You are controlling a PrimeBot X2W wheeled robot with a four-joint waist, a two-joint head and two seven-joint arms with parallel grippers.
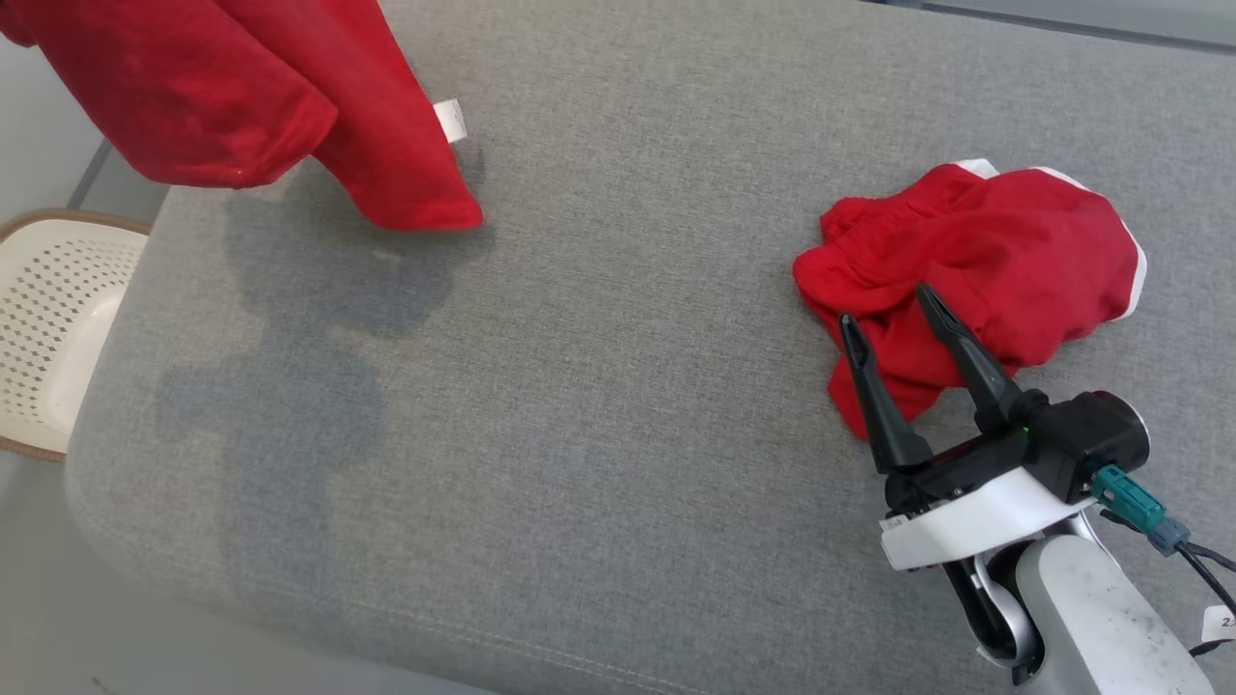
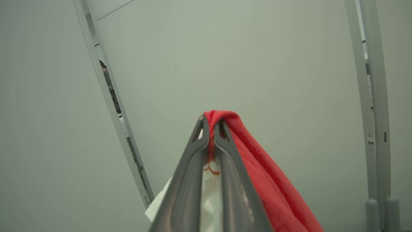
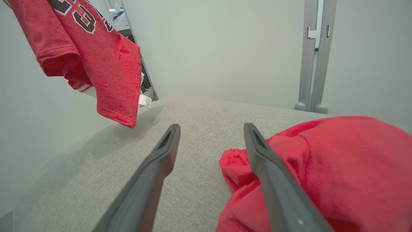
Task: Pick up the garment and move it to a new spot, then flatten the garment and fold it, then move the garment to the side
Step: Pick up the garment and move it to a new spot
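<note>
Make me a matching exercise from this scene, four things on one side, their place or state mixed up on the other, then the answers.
Things:
1. red printed T-shirt
2. crumpled red shorts with white trim
3. white perforated plastic basket
4. right gripper

Place or state:
A. open, at the near edge of the shorts
B. beside the left end of the grey fabric cushion, lower down
C. hanging, pinched in the shut left gripper
D. lying bunched on the cushion

Pairs: 1-C, 2-D, 3-B, 4-A
</note>
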